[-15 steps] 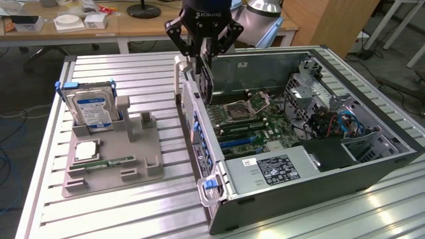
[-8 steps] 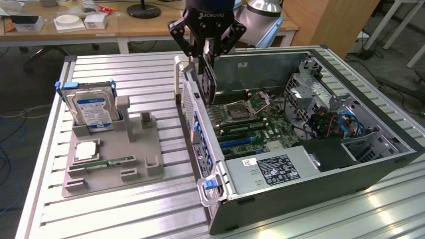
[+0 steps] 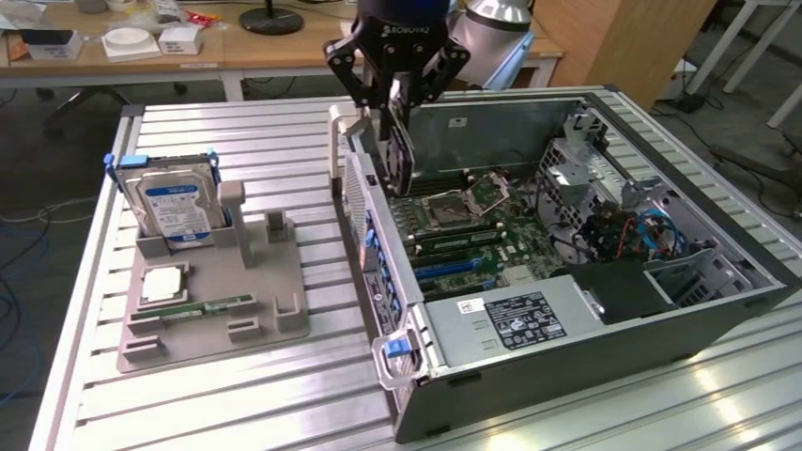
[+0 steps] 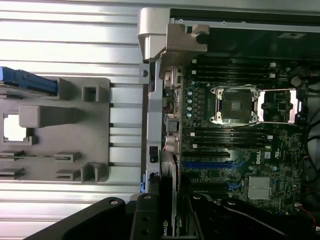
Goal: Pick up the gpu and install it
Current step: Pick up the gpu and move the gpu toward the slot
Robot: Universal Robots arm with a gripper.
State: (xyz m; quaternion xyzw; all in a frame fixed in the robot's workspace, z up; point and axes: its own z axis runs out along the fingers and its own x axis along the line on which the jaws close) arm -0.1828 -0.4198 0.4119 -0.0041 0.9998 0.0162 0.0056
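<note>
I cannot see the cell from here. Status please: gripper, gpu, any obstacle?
Gripper shut on gpu. Gpu held upright over the open computer case, not yet seated. Nothing seen in the way below it.

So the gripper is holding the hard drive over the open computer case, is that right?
Not quite. The gripper holds the dark graphics card over the open computer case, as the exterior view shows. The hard drive stands in the gray holder.

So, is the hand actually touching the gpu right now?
Touching. The exterior view shows the hand pinching the gpu by its upper part, card hanging upright.
</note>
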